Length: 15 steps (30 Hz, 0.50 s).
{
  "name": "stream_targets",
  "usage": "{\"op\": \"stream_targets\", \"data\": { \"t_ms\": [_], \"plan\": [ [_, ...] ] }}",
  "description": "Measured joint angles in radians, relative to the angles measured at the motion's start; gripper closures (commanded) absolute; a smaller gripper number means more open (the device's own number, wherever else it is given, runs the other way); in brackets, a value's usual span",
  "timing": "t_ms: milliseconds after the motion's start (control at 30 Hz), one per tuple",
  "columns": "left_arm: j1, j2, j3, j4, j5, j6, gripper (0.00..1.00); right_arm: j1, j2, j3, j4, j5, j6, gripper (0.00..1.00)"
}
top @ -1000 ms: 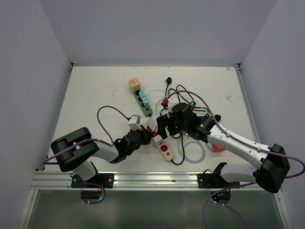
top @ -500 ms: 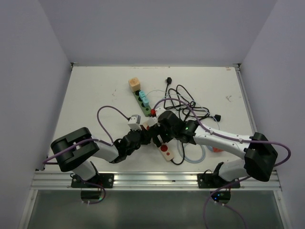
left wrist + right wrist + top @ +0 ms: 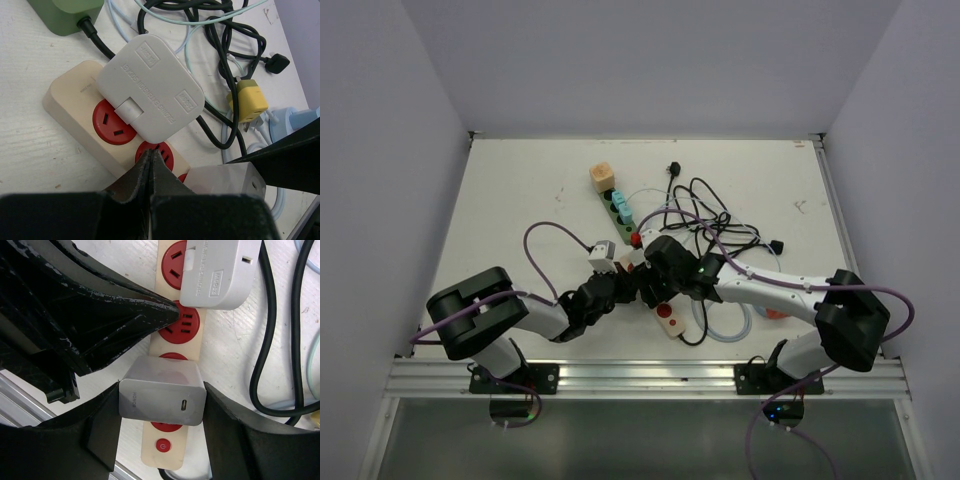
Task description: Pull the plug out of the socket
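A cream power strip with red sockets lies on the white table; it also shows in the top view. A grey-white charger plug sits in a socket near the strip's red power button. My right gripper is shut on this plug, one black finger touching each side. A flat white adapter is plugged in at the strip's other end. My left gripper is shut and empty, its tips pressing on a red socket between adapter and plug. Both grippers meet over the strip in the top view.
A green power strip with a teal plug and a tan cube lies behind. Tangled black cables spread to the right. A yellow plug and pale tubing lie beside the strip. A pale blue plug is at the right.
My right arm has come down to the cream strip, and its fingers now clasp the charger plug. The left arm has stayed put.
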Motion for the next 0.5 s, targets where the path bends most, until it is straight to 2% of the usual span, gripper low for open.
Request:
{"op": "stream_targets", "data": {
  "t_ms": [200, 500],
  "plan": [
    [0.000, 0.000, 0.000, 0.000, 0.000, 0.000, 1.00, 0.000, -0.001, 0.000, -0.001, 0.003, 0.013, 1.00],
    [0.000, 0.010, 0.013, 0.003, 0.001, 0.000, 1.00, -0.086, -0.017, -0.014, 0.008, -0.110, 0.046, 1.00]
  ]
}}
